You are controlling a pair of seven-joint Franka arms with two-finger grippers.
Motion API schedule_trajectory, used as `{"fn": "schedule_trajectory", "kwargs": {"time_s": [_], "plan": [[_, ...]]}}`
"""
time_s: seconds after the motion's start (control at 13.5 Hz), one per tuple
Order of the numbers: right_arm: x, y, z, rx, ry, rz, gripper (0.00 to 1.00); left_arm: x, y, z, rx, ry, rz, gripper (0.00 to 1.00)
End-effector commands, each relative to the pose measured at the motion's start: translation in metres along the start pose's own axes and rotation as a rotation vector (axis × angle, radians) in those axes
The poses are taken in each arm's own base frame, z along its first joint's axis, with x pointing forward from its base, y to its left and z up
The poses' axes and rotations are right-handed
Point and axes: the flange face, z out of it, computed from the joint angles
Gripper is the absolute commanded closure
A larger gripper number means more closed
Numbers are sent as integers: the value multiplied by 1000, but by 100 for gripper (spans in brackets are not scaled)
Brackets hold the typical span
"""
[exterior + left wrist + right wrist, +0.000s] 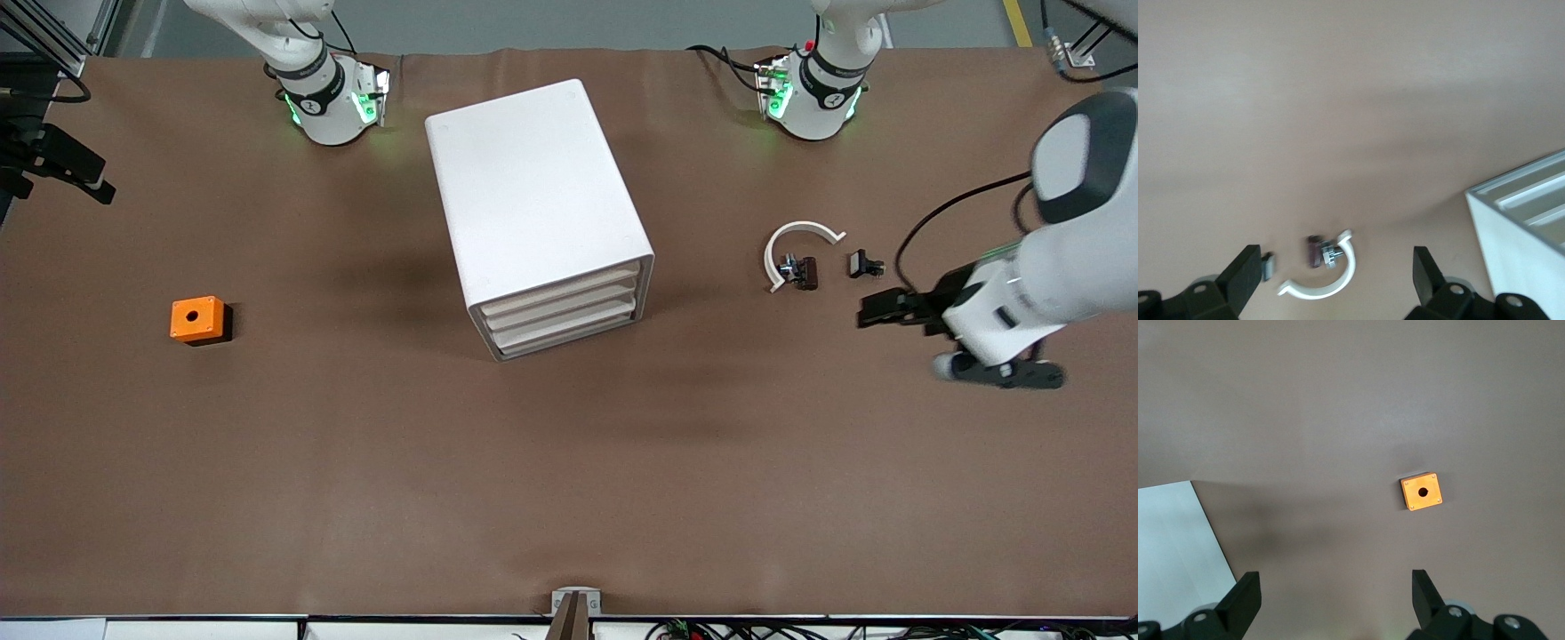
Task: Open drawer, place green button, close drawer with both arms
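**Both grippers hovering open, drawer not yet pulled**

The drawer (pixel 569 332) is sitting shut as the lowest of three in the white cabinet (pixel 533 196). The cabinet is standing mid-table, its front turned toward the front camera and angled to the left arm's end. That angle is probably leaving the left arm the easier reach to the drawer.

The left gripper (pixel 997 372) is hanging over the table (pixel 569 498) at the left arm's end, its fingers spread wide and holding nothing. Its wrist camera is looking across a white curved clip (pixel 772 258) and two small dark parts (pixel 805 271) lying beside it. The clip and parts are lying well apart from the cabinet.

The right gripper (pixel 1333 577) is at the left edge of the front view. In its wrist view it is hovering with fingers apart and empty, over bare table between the cabinet and the orange cube (pixel 197 319). The cube is resting near the right arm's end.

The button is not showing: no green cap can be made out anywhere. Whether it is hiding among the dark parts cannot be told.

By my judgement the task is only beginning, with opening the drawer as the first step.
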Motion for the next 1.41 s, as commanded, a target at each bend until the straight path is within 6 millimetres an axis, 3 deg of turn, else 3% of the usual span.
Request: {"fn": "schedule_trajectory", "kwargs": {"time_s": [0.0,0.22,0.37,0.74,0.96,1.11,1.34], "plan": [[-4,3,-4,2,5,4,0,-43,-16,-42,110,4,-14,0],[-2,3,-6,32,17,8,0,-72,-66,-80,135,16,-111,0],[-3,0,-6,35,17,0,0,-79,-59,-104,150,96,-94,0],[-4,0,-6,36,11,1,0,-105,-43,-138,186,174,-1,0],[-4,0,-6,36,12,1,0,-117,-42,-148,182,194,-6,0],[-4,0,-5,36,6,1,0,-116,-33,-148,178,196,8,0],[-5,0,-5,36,3,1,0,-117,-39,-150,163,200,-2,0]]}}
